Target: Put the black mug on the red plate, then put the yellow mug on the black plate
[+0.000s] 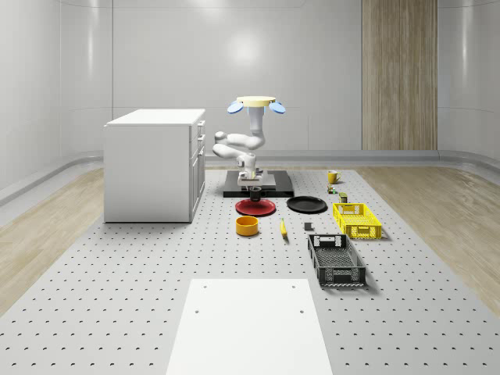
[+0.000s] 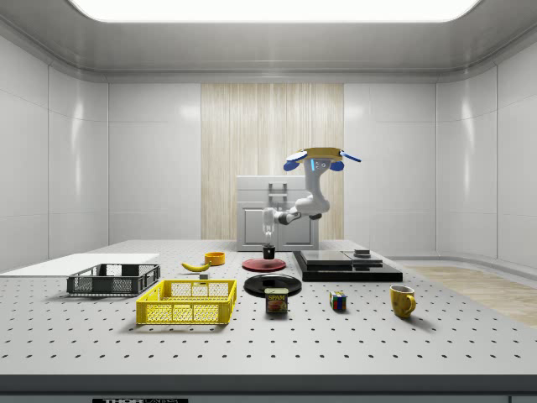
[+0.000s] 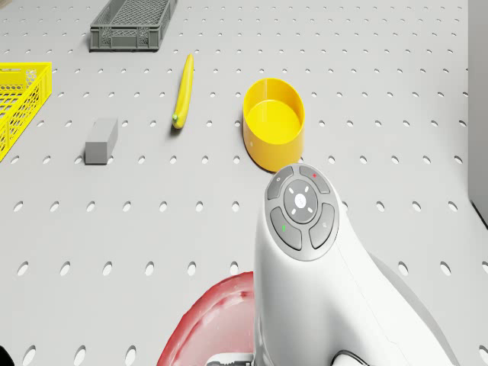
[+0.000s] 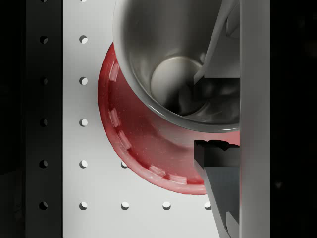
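Perforated table (image 1: 117, 266): claw (image 4: 218, 111) grips black mug (image 4: 168, 64) above red plate (image 4: 143, 148).

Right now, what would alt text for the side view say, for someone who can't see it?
A drone hovers above a pegboard table, its arm lowering a black mug in its gripper over a red plate. A yellow mug stands toward the view's right; a black plate lies nearer the middle.

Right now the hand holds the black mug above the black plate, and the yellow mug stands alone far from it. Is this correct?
Not quite. The hand holds the black mug above the red plate, not the black plate, as the whole-scene view shows. The yellow mug does stand apart.
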You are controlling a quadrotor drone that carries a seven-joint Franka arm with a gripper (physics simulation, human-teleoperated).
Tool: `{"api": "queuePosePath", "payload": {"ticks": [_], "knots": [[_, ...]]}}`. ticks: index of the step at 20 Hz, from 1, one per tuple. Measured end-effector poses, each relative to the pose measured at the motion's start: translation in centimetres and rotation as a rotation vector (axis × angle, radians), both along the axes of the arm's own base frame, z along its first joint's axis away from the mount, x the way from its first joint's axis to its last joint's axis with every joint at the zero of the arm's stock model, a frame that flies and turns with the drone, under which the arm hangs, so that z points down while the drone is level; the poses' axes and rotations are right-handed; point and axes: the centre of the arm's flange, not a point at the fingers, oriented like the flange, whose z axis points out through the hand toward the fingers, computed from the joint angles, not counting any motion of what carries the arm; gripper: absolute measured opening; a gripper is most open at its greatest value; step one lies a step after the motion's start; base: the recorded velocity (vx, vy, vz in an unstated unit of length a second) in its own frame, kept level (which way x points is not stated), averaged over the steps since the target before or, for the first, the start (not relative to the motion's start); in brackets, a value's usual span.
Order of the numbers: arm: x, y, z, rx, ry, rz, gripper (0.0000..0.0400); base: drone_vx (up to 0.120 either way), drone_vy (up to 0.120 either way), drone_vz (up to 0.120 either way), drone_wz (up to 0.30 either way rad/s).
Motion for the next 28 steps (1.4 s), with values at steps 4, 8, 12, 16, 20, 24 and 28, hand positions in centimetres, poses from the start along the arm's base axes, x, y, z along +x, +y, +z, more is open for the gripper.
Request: {"api": "queuePosePath", "payload": {"ticks": [4, 8, 12, 16, 20, 24, 28], "knots": [[0.0, -0.6, 0.9, 0.0, 0.0, 0.0, 0.011, 0.0, 0.0, 0.0, 0.0], [0.0, -1.2, 1.6, 0.0, 0.0, 0.0, 0.011, 0.0, 0.0, 0.0, 0.0], [0.0, -1.0, 1.9, 0.0, 0.0, 0.0, 0.011, 0.0, 0.0, 0.0, 0.0], [0.0, -0.7, 2.0, 0.0, 0.0, 0.0, 0.0192, 0.0, 0.0, 0.0, 0.0], [0.0, -0.6, 1.5, 0.0, 0.0, 0.0, 0.0323, 0.0, 0.0, 0.0, 0.0], [0.0, -0.5, 0.0, 0.0, 0.0, 0.0, 0.0372, 0.0, 0.0, 0.01, 0.0], [0.0, -0.5, -1.2, 0.0, 0.0, 0.0, 0.039, 0.0, 0.02, 0.11, 0.0]]}}
